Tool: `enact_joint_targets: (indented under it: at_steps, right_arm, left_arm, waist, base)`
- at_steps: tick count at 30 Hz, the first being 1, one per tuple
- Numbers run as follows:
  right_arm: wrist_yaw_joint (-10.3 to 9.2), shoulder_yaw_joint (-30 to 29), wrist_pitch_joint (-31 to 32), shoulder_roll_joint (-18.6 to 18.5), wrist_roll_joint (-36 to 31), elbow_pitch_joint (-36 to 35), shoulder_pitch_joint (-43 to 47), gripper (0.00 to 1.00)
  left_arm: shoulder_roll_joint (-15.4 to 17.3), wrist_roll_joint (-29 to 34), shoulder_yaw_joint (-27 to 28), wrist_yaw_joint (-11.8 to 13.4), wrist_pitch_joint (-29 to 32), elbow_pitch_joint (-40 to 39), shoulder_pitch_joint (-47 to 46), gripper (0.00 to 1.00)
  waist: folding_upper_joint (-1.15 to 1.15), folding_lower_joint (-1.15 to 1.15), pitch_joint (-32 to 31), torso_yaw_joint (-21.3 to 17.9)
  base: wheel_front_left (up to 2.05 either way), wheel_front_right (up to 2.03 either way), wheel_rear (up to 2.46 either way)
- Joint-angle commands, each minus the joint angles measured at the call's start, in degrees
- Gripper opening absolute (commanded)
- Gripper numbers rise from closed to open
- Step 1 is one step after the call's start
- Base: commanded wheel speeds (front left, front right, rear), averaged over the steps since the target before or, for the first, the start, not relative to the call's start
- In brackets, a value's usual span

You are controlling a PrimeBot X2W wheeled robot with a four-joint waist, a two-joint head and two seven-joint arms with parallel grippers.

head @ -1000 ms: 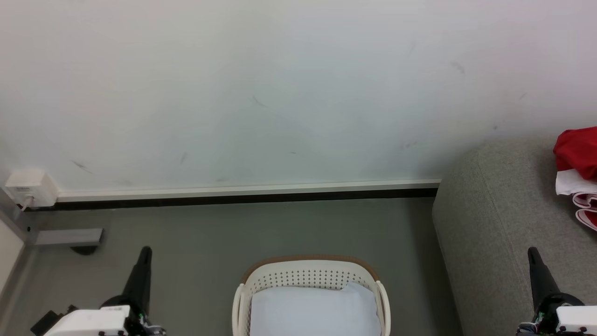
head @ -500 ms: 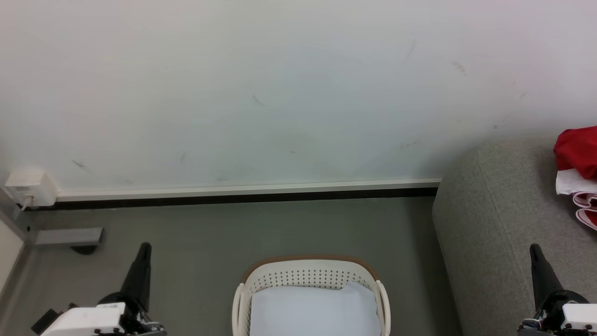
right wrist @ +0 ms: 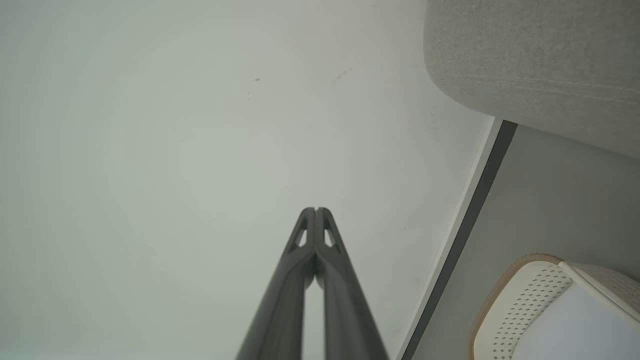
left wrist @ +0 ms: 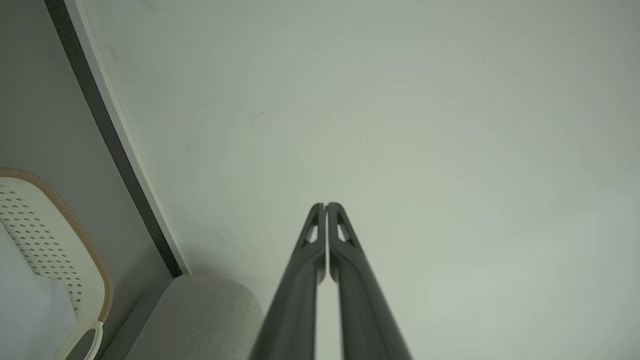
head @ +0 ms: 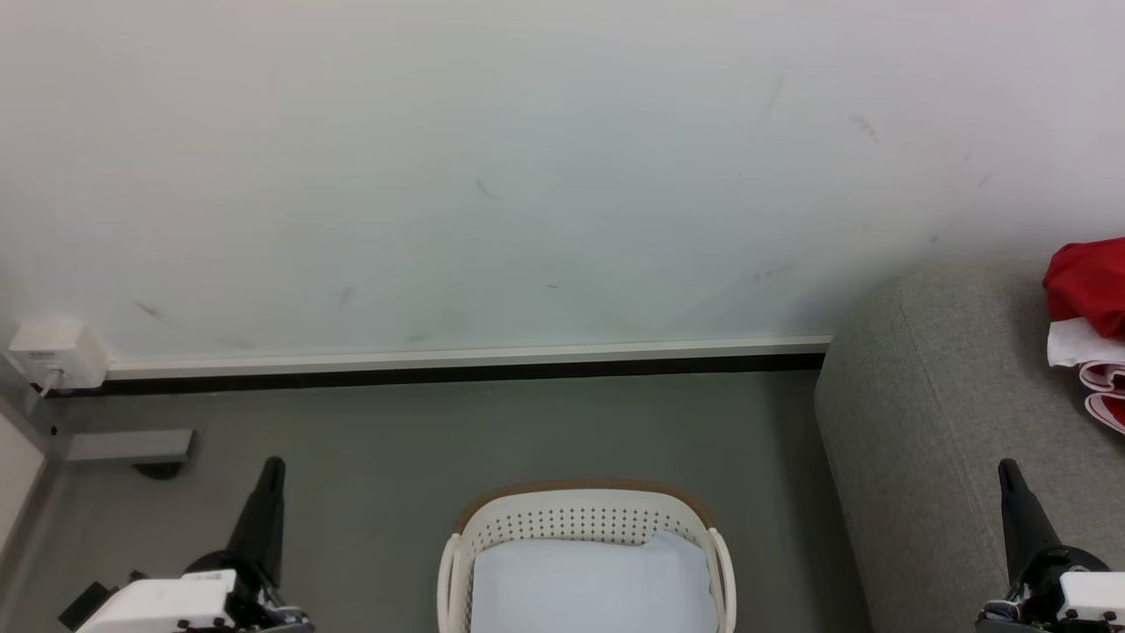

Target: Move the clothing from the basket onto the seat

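**Closed grippers flanking the basket, with clothing on the seat.**
In the head view the left gripper (head: pixel 271 479) stands at lower left and the right gripper (head: pixel 1011 485) at lower right. Each has its jaws pressed together and holds nothing. The basket (head: pixel 582 520) sits on the floor at bottom centre, with a pale cloth (head: pixel 589 585) inside it. The red and white clothing (head: pixel 1088 286) lies on the grey seat (head: pixel 932 404) at the right edge, well apart from the basket.

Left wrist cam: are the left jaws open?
No, the left gripper has its jaws closed tip to tip, with nothing between them.
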Motion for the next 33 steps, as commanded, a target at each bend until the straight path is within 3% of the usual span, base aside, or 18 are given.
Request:
enact_joint_targets:
  at_steps: [1, 33]
  right_arm:
    - [-0.12, 0.03, -0.05, -0.41, 0.20, -0.20, -0.54, 0.00]
    - [-0.12, 0.52, -0.45, -0.75, 0.68, -0.24, -0.47, 0.00]
  left_arm:
    - [0.40, -0.79, 0.18, -0.08, 0.24, -0.13, -0.39, 0.00]
    - [0.40, -0.79, 0.18, -0.08, 0.23, -0.12, -0.39, 0.00]
  waist:
    - [0.00, 0.00, 0.00, 0.00]
    - [0.00, 0.00, 0.00, 0.00]
  base:
    - [0.00, 0.00, 0.00]
    - [0.00, 0.00, 0.00]
